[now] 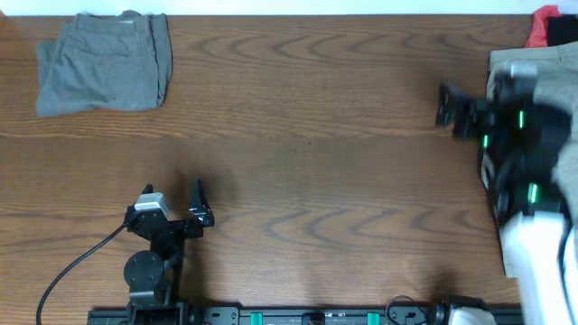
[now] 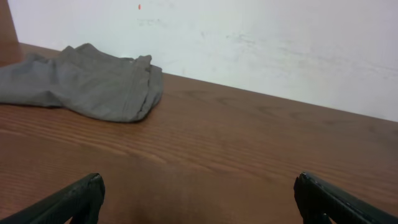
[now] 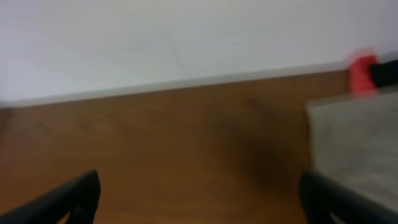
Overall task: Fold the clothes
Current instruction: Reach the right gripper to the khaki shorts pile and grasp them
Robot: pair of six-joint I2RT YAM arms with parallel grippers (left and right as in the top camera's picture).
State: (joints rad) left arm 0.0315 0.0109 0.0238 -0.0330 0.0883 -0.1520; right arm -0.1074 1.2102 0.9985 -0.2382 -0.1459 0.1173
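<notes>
One grey shorts [image 1: 104,63] rumpled, khaki shorts [image 1: 553,56] flat

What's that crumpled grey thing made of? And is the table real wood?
The grey shorts look like soft, matte cloth: they wrinkle and fold in a floppy heap. The table shows brown wood grain with a slight sheen; real wood or printed laminate, I cannot tell.

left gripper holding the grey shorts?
No. The grey shorts lie well apart from the left gripper, which is open with nothing between its fingers.
</notes>
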